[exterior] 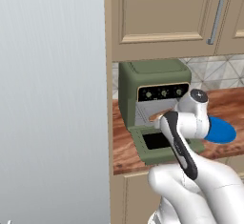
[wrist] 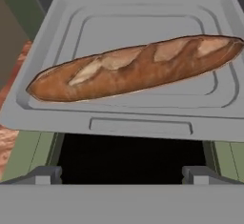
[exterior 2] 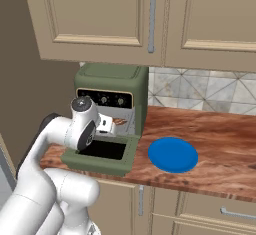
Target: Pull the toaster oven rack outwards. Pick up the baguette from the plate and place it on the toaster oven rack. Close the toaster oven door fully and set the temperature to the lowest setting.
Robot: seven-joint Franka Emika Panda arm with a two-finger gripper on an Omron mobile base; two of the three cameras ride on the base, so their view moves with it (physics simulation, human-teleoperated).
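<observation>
- Left base view: we are seeing the toaster oven (exterior: 155, 94) with the toaster oven door (exterior: 164, 144) lying flat open on the bench (exterior: 224, 104), just below the jaws. The gripper (exterior: 164, 118) is hovering at the oven mouth. The risk we are judging: lifting the door while the rack sticks out would jam it.
- Right base view: the plate (exterior 2: 173, 154) is sitting bare, well off to the side of the jaws. The baguette (exterior 2: 119, 121) is peeking out just ahead of the gripper (exterior 2: 112, 123).
- Hand view: the jaws are standing wide and holding nothing. The baguette (wrist: 136, 68) is lying slantwise on the toaster oven rack (wrist: 138, 118) just ahead of them, one end near the edge; we are guessing a hasty push could roll it off.
</observation>
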